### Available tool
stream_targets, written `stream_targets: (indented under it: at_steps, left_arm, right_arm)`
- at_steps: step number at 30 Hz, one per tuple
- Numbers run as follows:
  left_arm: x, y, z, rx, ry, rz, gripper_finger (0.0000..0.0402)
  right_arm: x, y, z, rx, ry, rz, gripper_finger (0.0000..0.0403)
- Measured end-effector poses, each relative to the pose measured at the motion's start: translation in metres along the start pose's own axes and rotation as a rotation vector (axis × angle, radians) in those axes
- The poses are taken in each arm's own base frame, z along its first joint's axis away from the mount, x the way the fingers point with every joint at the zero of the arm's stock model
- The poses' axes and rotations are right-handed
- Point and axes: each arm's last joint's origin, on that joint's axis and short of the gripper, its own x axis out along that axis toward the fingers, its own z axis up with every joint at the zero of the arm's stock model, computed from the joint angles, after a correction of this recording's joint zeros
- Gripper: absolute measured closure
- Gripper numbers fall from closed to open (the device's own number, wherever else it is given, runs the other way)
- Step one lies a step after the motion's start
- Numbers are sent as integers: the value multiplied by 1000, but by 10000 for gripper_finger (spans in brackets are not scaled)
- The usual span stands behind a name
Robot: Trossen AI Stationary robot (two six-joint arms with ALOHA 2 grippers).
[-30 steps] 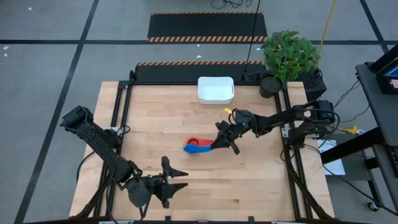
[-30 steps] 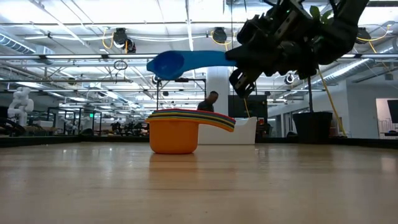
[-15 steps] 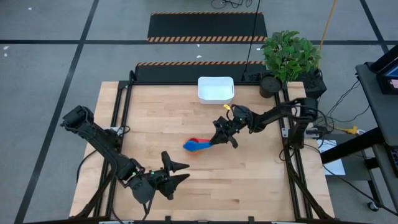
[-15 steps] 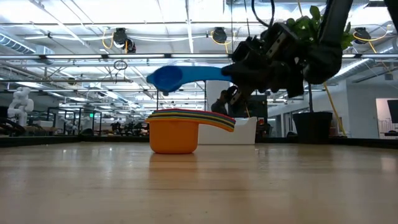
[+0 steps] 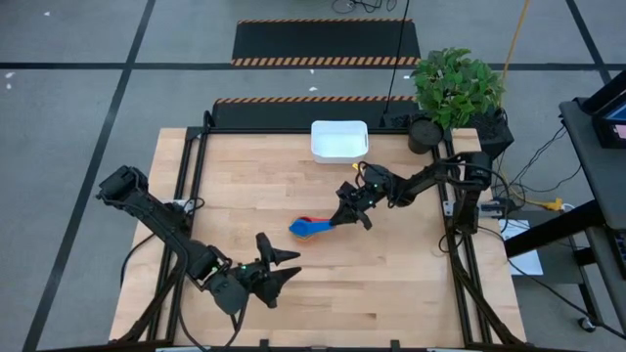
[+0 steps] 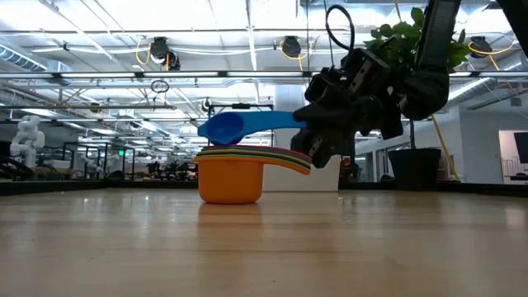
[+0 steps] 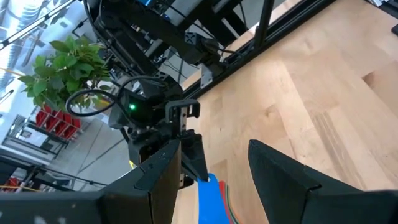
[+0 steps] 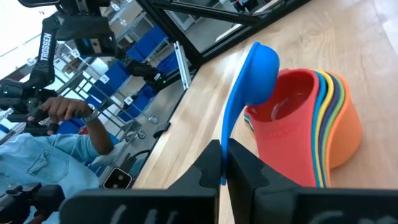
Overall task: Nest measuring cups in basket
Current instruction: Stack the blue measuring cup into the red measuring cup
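A nested stack of measuring cups, orange outermost point(image 6: 230, 180) and red innermost point(image 8: 283, 124), stands on the table's middle point(image 5: 304, 222). Just above it hangs a blue measuring cup point(image 6: 219, 129) point(image 8: 260, 67), with my right gripper point(image 6: 318, 124) point(image 8: 224, 165) shut on its handle. The white basket point(image 5: 339, 140) sits at the table's far edge, apart from the cups. My left gripper point(image 5: 284, 266) point(image 7: 214, 186) hovers open near the front edge, pointing toward the stack with nothing between its fingers. My right gripper pinches the blue cup's flat handle near its free end point(image 8: 225, 144) between its two fingers point(image 8: 249, 171). The fingers come about level from the table's right side and lie along the handle. The cup is lifted clear, its bowl point(image 6: 219, 129) just over the stack's rim.
A potted plant point(image 5: 455, 88) stands at the table's far right corner. A black frame point(image 5: 196, 156) runs along the table's edges. In the right wrist view a person point(image 8: 56, 124) sits beyond the table. Bare wood point(image 5: 245, 186) lies to the left of the stack.
My right gripper has come down with the blue cup, whose bowl now hangs just above the stack instead of well above it; the wrist has rolled a little. My left gripper has swung slightly toward the table's far side, staying open.
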Motion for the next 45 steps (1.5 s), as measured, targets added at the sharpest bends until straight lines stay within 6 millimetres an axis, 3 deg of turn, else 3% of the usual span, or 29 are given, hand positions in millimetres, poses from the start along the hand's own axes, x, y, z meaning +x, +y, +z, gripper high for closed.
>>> stream_targets:
  at_steps: [10,30,33,38,45]
  left_arm:
    - [0,0,0,-7,0,-1,211]
    - [0,0,0,-14,-1,-1,211]
    - [0,0,0,-19,0,-1,211]
    - [0,0,-1,-21,3,-2,211]
    - [1,0,-1,-23,4,0,211]
  right_arm:
    - [-4,-4,1,35,-6,-24,385]
    - [-13,-12,5,5,-54,-160,279]
    - [-14,-4,10,-22,-50,-152,266]
    - [-11,25,15,-128,32,-179,249]
    - [6,68,18,-339,263,-549,203]
